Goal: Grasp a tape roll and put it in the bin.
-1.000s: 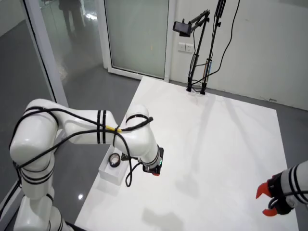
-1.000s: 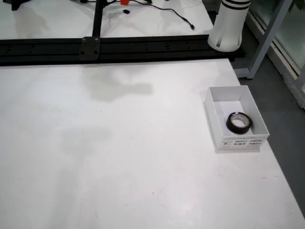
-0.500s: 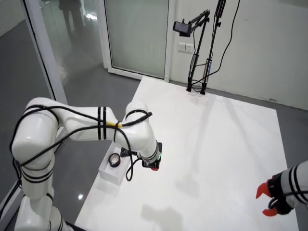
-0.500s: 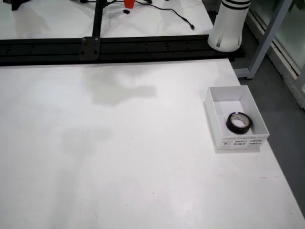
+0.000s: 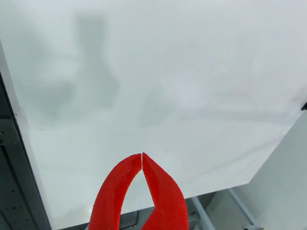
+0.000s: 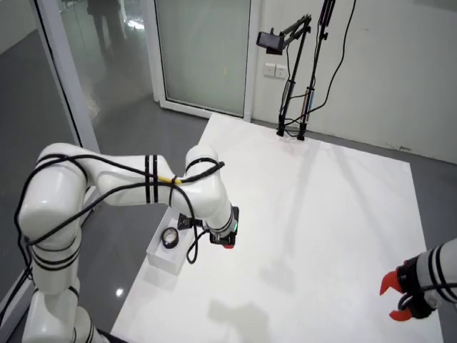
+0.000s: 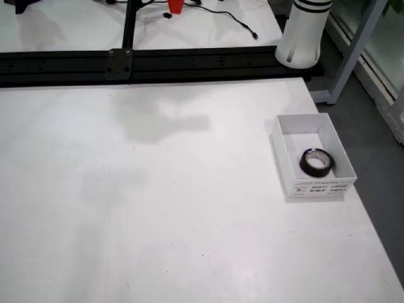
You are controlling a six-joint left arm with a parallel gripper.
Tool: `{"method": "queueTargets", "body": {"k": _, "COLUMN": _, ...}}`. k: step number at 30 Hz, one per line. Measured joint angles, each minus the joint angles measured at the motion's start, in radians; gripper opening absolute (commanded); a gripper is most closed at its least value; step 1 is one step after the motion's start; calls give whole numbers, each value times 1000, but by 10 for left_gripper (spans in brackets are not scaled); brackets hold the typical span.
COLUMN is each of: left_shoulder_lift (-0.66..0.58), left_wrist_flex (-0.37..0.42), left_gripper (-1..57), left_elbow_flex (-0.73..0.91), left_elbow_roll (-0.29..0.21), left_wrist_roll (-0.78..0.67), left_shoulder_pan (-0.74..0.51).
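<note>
A black tape roll (image 7: 315,162) lies flat inside the small white bin (image 7: 314,187) near the table's right edge in the view from across the table. From the high side view the roll (image 6: 170,238) sits in the bin (image 6: 158,257) at the table's left edge. My gripper (image 6: 227,244) hangs just right of the bin, above the table. In the view that rides on the gripper, its red fingers (image 5: 115,191) meet at the tips, so the gripper (image 5: 142,155) is shut on nothing. Only its red tip (image 7: 175,6) shows at the top edge in the view from across the table.
A second arm's red gripper (image 6: 400,300) rests at the table's right edge in the high side view. A camera stand (image 6: 293,128) stands at the far end. A black rail (image 7: 158,63) and a white arm base (image 7: 304,38) line the back.
My gripper has drifted a little up and left in the high side view, staying shut. The tape roll, the bin and the second arm have not moved.
</note>
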Motion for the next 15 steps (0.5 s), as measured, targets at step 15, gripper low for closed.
{"method": "queueTargets", "body": {"k": 15, "left_shoulder_lift": 0, "left_wrist_flex": 0, "left_gripper": -3, "left_elbow_flex": 0, "left_elbow_roll": 0, "left_wrist_roll": 0, "left_shoulder_pan": -45}}
